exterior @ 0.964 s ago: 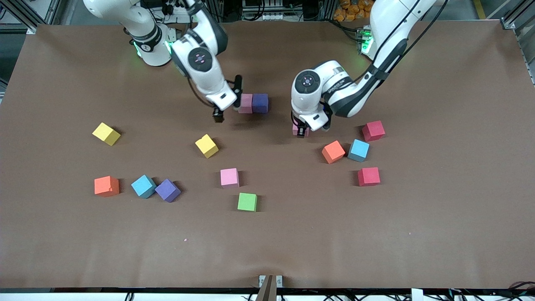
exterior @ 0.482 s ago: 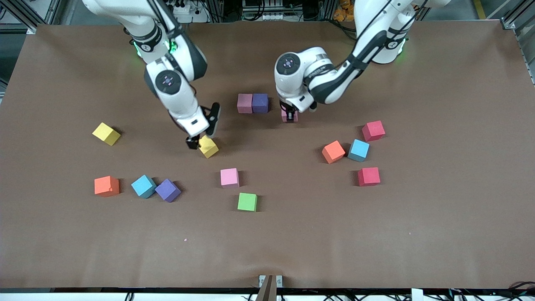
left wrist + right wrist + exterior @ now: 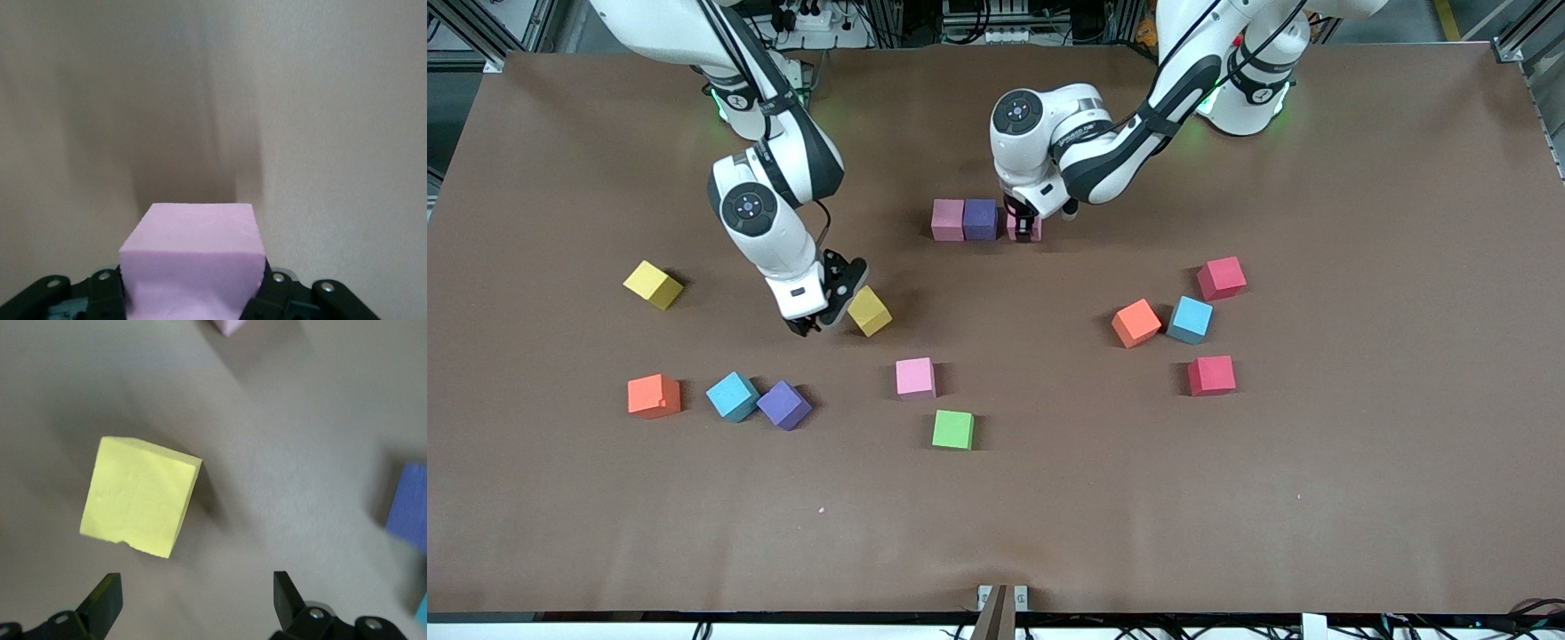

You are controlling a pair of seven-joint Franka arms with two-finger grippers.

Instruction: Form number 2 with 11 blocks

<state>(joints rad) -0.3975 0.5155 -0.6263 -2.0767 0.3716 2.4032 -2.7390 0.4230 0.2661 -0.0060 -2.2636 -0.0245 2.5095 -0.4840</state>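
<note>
My left gripper [image 3: 1024, 228] is shut on a pink block [image 3: 193, 257], low at the table and right beside a purple block [image 3: 980, 219]. That purple block touches a dusky pink block [image 3: 948, 220], so the three stand in a row. In the left wrist view the left gripper [image 3: 193, 297] has both fingers pressed on the pink block's sides. My right gripper [image 3: 823, 307] is open just beside a tilted yellow block [image 3: 869, 310]. In the right wrist view the yellow block [image 3: 140, 495] lies ahead of the open right gripper [image 3: 193, 600], not between its fingers.
Loose blocks: yellow [image 3: 653, 284], orange [image 3: 654, 396], light blue [image 3: 733, 396], purple [image 3: 784, 404], pink [image 3: 915, 378], orange [image 3: 1136, 323], light blue [image 3: 1191, 320], red [image 3: 1221, 278], red [image 3: 1211, 375]. A green cube [image 3: 953, 429] lies nearest the front camera.
The left gripper carried its pink block from near the orange and red blocks up beside the purple one. The right gripper left the row and swung over to the yellow block.
</note>
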